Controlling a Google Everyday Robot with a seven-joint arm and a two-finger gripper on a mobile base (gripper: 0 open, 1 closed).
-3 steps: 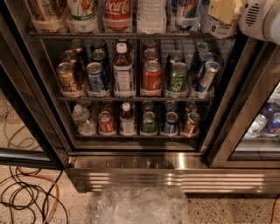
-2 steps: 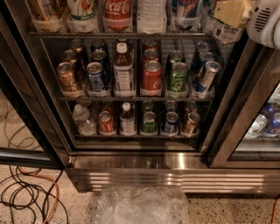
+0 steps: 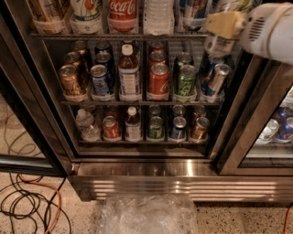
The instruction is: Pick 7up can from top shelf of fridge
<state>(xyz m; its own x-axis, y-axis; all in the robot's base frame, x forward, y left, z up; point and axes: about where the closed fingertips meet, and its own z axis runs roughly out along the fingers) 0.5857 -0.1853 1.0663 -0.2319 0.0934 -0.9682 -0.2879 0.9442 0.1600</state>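
Observation:
The fridge (image 3: 183, 182) stands open in front of me, with its ribbed steel base panel below. The top shelf (image 3: 105, 35) is a wire rack along the top edge of the view. On it, from the left, stand a tan can, the whitish 7up can (image 3: 86, 9) with green lettering, a red Coca-Cola bottle (image 3: 122, 11), a clear water bottle (image 3: 158, 16) and a blue can. Only their lower parts show. My gripper (image 3: 224, 23), cream-tipped on a white arm, is at the upper right, in front of the right end of the top shelf and far right of the 7up can.
Two lower racks hold several cans and bottles, among them a dark green can (image 3: 186, 80). The open glass door (image 3: 27, 137) stands at the left. A second cooler (image 3: 274, 132) is at the right. Cables (image 3: 27, 201) lie on the floor at the left and a clear plastic bag (image 3: 146, 214) lies in front.
My gripper has moved down and a little to the left, further into view across the right end of the top shelf. The cans on the shelves have not moved.

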